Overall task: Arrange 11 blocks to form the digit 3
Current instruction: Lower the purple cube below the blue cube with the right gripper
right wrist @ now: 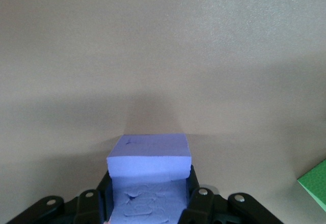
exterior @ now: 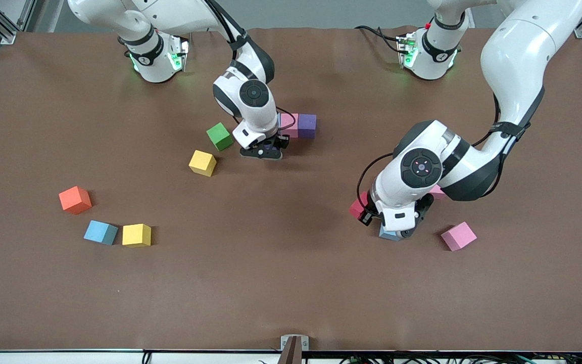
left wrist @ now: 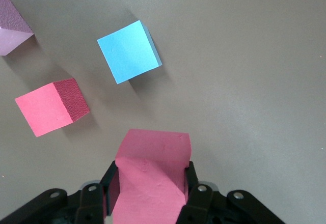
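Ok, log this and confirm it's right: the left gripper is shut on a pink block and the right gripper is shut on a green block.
Not quite. The right gripper is shut on a purple block, as the right wrist view shows; the green cube sits loose on the table beside that gripper. The rest stands: the left gripper is shut on a pink block.

Two cubes gripped: pink (left wrist: pixel 153 175) and purple (right wrist: pixel 148 170). Pink (exterior: pixel 289 125) and purple (exterior: pixel 306 126) touching mid-table. Two yellows (exterior: pixel 202 163) (exterior: pixel 136 235) and a blue (exterior: pixel 100 232) loose toward right arm's end; two pinks (left wrist: pixel 51 107), blue (left wrist: pixel 129 51) toward left's.
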You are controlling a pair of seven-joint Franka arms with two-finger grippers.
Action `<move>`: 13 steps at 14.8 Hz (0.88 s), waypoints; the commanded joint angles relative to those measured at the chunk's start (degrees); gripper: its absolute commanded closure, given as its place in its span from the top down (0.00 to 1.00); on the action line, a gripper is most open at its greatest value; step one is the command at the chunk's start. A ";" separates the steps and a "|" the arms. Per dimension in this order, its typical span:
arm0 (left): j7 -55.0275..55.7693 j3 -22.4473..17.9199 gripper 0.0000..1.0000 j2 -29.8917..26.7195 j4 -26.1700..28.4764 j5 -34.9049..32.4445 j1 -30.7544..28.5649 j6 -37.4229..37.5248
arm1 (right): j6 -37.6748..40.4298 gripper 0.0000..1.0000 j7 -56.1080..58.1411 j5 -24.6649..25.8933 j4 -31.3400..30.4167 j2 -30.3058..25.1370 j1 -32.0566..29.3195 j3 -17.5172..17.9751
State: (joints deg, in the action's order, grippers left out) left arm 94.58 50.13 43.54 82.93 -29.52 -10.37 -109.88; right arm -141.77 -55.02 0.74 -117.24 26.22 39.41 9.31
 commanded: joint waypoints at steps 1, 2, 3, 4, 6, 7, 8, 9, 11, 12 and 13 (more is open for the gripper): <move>0.07 0.58 0.47 -1.53 0.48 0.69 -0.52 1.43 | -0.53 0.39 -1.85 2.50 -1.94 -0.82 0.59 -0.52; 0.07 0.58 0.47 -1.53 0.48 0.77 -0.53 1.43 | -0.53 0.39 -1.85 2.68 -1.94 -0.73 0.50 -0.52; 0.07 0.67 0.47 -1.53 0.48 0.78 -0.53 1.51 | -0.53 0.39 -1.85 2.86 -1.94 -0.81 0.50 -0.52; 0.16 0.67 0.47 -1.53 0.48 0.78 -0.53 1.52 | -0.53 0.39 -1.76 2.95 -1.94 -0.73 0.41 -0.52; 0.16 0.93 0.47 -1.53 0.48 0.78 -0.53 1.86 | -0.62 0.39 -1.76 2.95 -1.94 -0.73 0.23 -0.52; 0.16 1.02 0.47 -1.53 0.48 0.86 -0.70 1.87 | -0.62 0.39 -1.76 2.95 -1.94 -0.73 0.23 -0.52; 0.16 1.28 0.47 -1.53 0.48 0.78 -1.05 1.87 | -0.62 0.38 -1.76 2.95 -1.94 -0.73 0.23 -0.52; 0.16 1.54 0.47 -1.53 0.48 0.78 -1.40 1.95 | -0.53 0.38 -1.85 2.95 -2.02 -0.73 0.23 -0.52; 0.16 2.33 0.47 -1.53 0.48 0.78 -2.10 2.04 | -0.27 0.38 -1.76 2.95 -2.11 -0.73 0.23 -0.52; 0.16 2.42 0.47 -1.53 0.48 0.78 -2.11 2.22 | -0.18 0.38 -1.76 3.03 -2.11 -0.73 0.23 -0.52; 0.16 2.69 0.47 -1.53 0.48 0.78 -2.19 2.31 | -0.09 0.38 -1.67 3.04 -2.11 -0.81 0.23 -0.52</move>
State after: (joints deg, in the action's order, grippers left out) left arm 94.61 51.95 43.51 82.90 -29.52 -11.84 -109.01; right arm -141.76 -55.44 2.35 -117.40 26.15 39.43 9.37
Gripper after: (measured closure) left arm 0.467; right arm 0.445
